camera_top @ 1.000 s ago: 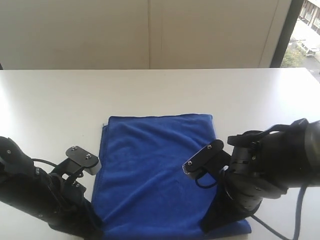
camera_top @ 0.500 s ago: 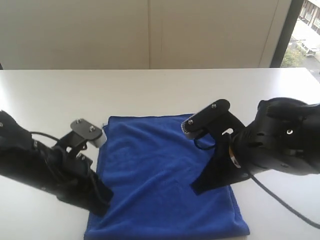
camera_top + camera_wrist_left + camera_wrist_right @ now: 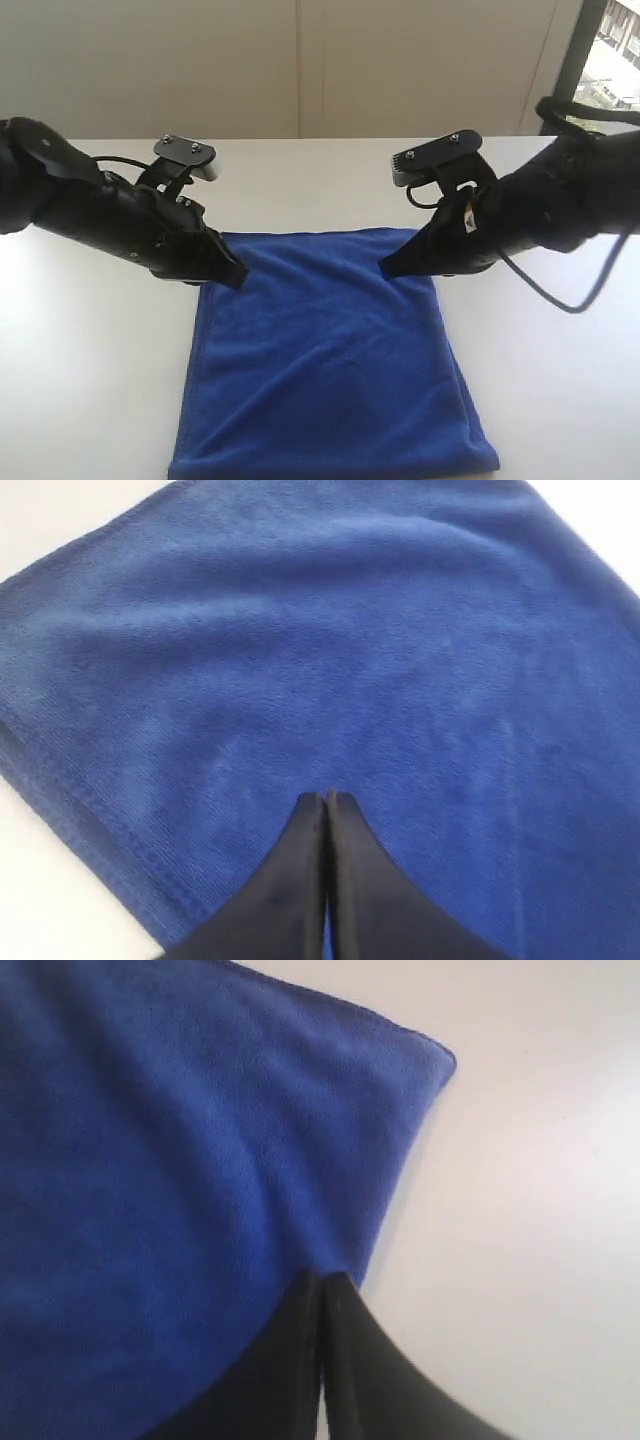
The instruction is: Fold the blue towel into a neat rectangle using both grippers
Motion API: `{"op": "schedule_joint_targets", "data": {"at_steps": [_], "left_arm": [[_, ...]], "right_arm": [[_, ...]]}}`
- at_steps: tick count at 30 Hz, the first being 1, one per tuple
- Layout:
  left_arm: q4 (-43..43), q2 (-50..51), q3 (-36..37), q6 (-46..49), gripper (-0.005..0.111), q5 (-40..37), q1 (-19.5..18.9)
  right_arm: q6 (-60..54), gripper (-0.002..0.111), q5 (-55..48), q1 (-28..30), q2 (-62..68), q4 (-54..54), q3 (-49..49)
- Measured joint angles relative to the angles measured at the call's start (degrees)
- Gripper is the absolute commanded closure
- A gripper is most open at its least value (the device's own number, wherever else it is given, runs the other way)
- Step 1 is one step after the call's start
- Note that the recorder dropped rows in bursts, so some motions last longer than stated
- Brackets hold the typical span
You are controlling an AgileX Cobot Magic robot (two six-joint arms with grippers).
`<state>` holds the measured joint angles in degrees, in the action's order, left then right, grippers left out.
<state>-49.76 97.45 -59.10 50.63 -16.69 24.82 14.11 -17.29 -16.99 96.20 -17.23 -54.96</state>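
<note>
Black left end effector [image 3: 238, 279], right end effector [image 3: 388, 270], closed, aslant at blue towel [image 3: 320, 370]

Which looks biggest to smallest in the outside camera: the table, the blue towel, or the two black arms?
1. the table
2. the blue towel
3. the left arm and the right arm: about alike, so not ranked.

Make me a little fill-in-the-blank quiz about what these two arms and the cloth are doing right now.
The blue towel lies flat on a ___ table.
The left gripper and the right gripper both have their jaws ___.
In the exterior view, both tips sit near the towel's ___ edge, away from the camera.
Missing words: white; shut; far.
</note>
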Motion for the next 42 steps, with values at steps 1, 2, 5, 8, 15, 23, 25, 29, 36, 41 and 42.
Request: {"op": "schedule_joint_targets", "data": {"at_steps": [1,2,5,8,15,23,25,29,36,41,42], "left_arm": [[0.0,1.38,-0.82,0.28,0.107,0.61,-0.14],[0.0,2.7,-1.76,0.67,0.107,1.43,-0.19],[0.0,7.1,-4.29,1.55,0.107,3.96,-0.29],[0.0,10.33,-6.06,1.91,0.107,6.72,-0.32],[1.36,17.55,-9.95,2.1,0.107,8.97,-0.63],[4.16,17.57,-9.99,2.1,0.107,10.0,-1.75],[4.16,17.57,-9.99,2.1,0.107,9.34,-3.07],[4.16,17.57,-9.99,2.1,0.107,7.58,-5.16],[4.19,17.13,-9.99,2.1,0.107,7.2,-5.48],[4.19,13.22,-9.99,2.1,0.107,6.04,-5.5],[3.91,11.88,-9.99,2.1,0.107,5.36,-5.5]], "right_arm": [[-3.87,0.108,0.12,0.93,1.55,3.7,-1.23],[-7.76,0.108,0.25,1.81,3.22,6.75,-2.3],[-17.94,0.108,-0.24,4.47,7.83,18.41,-6.72],[-31.37,0.108,-3.32,7.55,12.79,32.46,-11.95],[-47.92,0.108,-8.8,10.38,24.38,50.36,-20.73],[-45.57,0.108,-6.44,10.38,25.49,46.64,-21.39],[-43.1,0.108,-5.82,10.46,25.73,44.95,-21.46],[-41.31,0.108,-5.98,10.64,26.0,44.18,-21.88],[-40.67,0.108,-7.27,10.64,25.44,44.3,-21.92],[-40.32,0.108,-9.45,10.73,20.97,43.8,-21.28],[-40.32,0.108,-9.53,10.73,19.32,43.8,-21.28]]}}
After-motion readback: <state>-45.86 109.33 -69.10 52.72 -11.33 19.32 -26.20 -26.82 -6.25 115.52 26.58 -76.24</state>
